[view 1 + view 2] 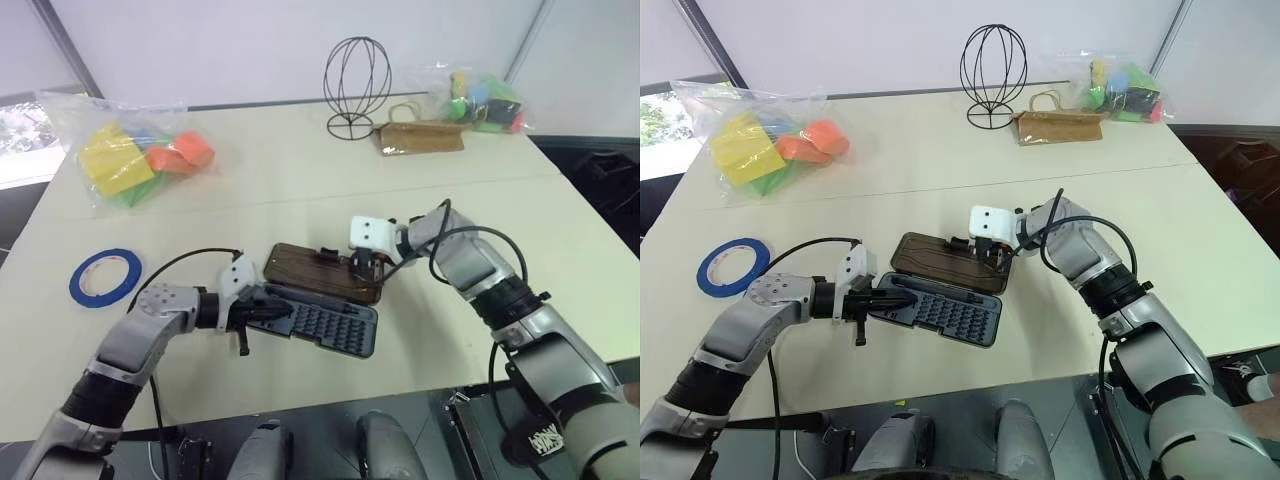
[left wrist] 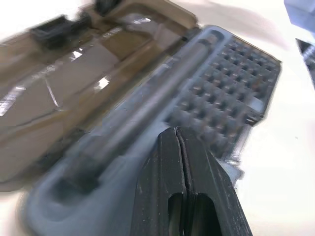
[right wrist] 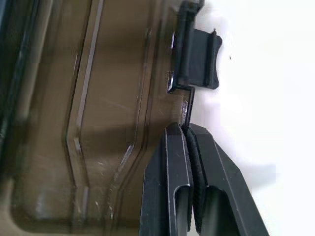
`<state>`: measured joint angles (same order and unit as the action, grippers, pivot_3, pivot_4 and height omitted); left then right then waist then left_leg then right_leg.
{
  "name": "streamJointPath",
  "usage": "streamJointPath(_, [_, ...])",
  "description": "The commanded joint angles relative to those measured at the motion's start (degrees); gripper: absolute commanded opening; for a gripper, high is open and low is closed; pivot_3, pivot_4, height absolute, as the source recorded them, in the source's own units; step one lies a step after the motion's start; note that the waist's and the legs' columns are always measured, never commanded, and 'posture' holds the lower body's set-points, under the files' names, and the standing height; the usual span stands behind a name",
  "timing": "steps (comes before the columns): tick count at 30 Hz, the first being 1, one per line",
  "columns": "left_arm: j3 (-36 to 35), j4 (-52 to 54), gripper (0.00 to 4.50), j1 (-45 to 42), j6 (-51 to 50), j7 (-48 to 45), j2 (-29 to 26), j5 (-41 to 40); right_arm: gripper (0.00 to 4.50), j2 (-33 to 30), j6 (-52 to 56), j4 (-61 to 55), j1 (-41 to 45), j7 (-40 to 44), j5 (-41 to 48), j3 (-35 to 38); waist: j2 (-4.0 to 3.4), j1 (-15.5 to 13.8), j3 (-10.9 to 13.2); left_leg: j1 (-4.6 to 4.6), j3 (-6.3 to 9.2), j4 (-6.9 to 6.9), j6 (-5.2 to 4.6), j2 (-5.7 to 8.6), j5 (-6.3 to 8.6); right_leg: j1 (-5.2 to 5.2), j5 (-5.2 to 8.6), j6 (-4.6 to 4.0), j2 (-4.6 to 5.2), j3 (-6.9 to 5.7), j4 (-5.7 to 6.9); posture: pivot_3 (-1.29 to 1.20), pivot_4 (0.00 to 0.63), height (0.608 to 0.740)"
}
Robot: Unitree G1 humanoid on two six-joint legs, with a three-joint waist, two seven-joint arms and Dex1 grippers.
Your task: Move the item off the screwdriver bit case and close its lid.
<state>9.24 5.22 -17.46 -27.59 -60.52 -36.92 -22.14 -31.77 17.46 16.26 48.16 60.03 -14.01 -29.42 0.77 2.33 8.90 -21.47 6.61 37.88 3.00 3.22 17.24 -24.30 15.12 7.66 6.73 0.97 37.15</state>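
Note:
The blue tape ring, the item (image 1: pixel 105 277), lies flat on the table at the left, well clear of the screwdriver bit case (image 1: pixel 335 325). The case lies open, its dark grey base showing rows of bits and a driver handle (image 2: pixel 147 113). The smoky-brown lid (image 1: pixel 310 268) lies flat behind the base. My left gripper (image 1: pixel 283 312) is shut, its tips over the base's left end. My right gripper (image 3: pixel 186 129) is shut on the lid's thin far edge, just beside the dark latch (image 3: pixel 197 59).
A bag of colourful blocks (image 1: pixel 135 155) sits at the back left. A black wire ornament (image 1: pixel 357 85), a brown pouch (image 1: pixel 420 137) and another bag of blocks (image 1: pixel 485 100) stand at the back right. The table's front edge runs just below the case.

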Motion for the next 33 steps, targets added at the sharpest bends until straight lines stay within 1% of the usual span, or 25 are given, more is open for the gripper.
streamJointPath(1, [-3.5,0.1,0.00,-1.8,-1.6,1.7,0.8,-1.9,0.03,-2.2,-4.2,-2.0,-0.7,-3.6,-5.0,-0.3,0.00,-0.1,0.0,-0.02,0.00,0.01,0.00,0.00,0.00,-0.01,0.00,0.00,0.00,0.00,0.00,0.00,0.150,0.740])
streamJointPath(5, [-5.0,-0.8,0.00,-2.6,-2.5,3.0,1.6,-2.5,0.03,-3.6,-4.5,-6.7,-2.6,-4.1,-5.9,0.8,0.00,-0.3,0.0,-0.05,0.01,0.01,0.01,0.01,-0.01,-0.03,0.00,0.00,0.01,0.00,-0.01,0.00,0.150,0.740])
streamJointPath(8, [-6.6,-1.5,0.00,-3.4,-3.5,4.3,2.4,-3.4,0.03,-4.9,-6.2,-9.8,-3.5,-6.0,-7.8,1.4,-0.01,-0.5,0.0,-0.08,0.01,0.00,0.01,0.02,-0.01,-0.04,0.00,0.00,0.01,0.00,-0.07,0.00,0.150,0.740])
streamJointPath(11, [-9.2,-2.4,0.00,-4.9,-5.6,7.0,4.4,-5.4,0.03,-5.7,-7.2,-13.0,-4.7,-8.0,-9.4,2.4,0.00,-1.2,0.1,-0.09,-0.01,0.01,0.01,0.02,-0.01,-0.05,0.00,0.00,0.02,0.01,-0.08,0.00,0.150,0.740])
streamJointPath(16, [-14.3,-4.1,0.00,-8.3,-9.4,11.6,7.1,-8.6,0.03,-6.2,-8.4,-17.7,-6.7,-9.8,-11.4,3.2,0.02,-1.5,0.1,-0.13,-0.01,0.06,0.01,0.03,-0.01,-0.05,0.00,0.00,0.03,0.01,-0.09,0.00,0.150,0.740])
streamJointPath(21, [-19.6,-6.7,0.00,-11.5,-12.1,15.1,7.5,-11.6,0.03,-6.0,-8.0,-20.8,-7.7,-10.8,-13.3,3.8,0.04,-1.3,0.1,-0.13,-0.01,0.06,0.01,0.03,-0.01,-0.06,0.00,0.00,0.02,0.00,-0.09,0.00,0.150,0.740])
streamJointPath(25, [-22.0,-10.0,0.00,-13.0,-12.3,16.5,6.9,-12.0,0.03,-5.9,-8.1,-21.9,-8.0,-11.1,-14.2,3.9,0.04,-1.3,0.1,-0.12,-0.01,0.04,0.01,0.03,-0.01,-0.07,0.00,0.00,0.03,0.00,-0.10,0.00,0.150,0.740])
streamJointPath(29, [-21.1,-16.5,0.00,-14.5,-8.9,16.6,6.5,-8.8,0.03,-5.0,-7.1,-23.4,-8.0,-10.8,-14.2,4.3,0.04,-1.4,0.1,-0.12,-0.01,0.04,0.02,0.03,-0.01,-0.07,0.00,0.00,0.03,0.00,-0.10,0.00,0.150,0.740])
streamJointPath(33, [-15.5,-23.6,0.00,-15.4,-2.8,13.5,7.5,-3.2,0.03,-4.9,-6.5,-24.4,-7.6,-10.6,-14.5,4.9,0.04,-1.5,0.1,-0.14,-0.04,0.04,0.02,0.05,-0.01,-0.07,0.00,0.00,0.03,0.00,-0.11,0.00,0.150,0.740])
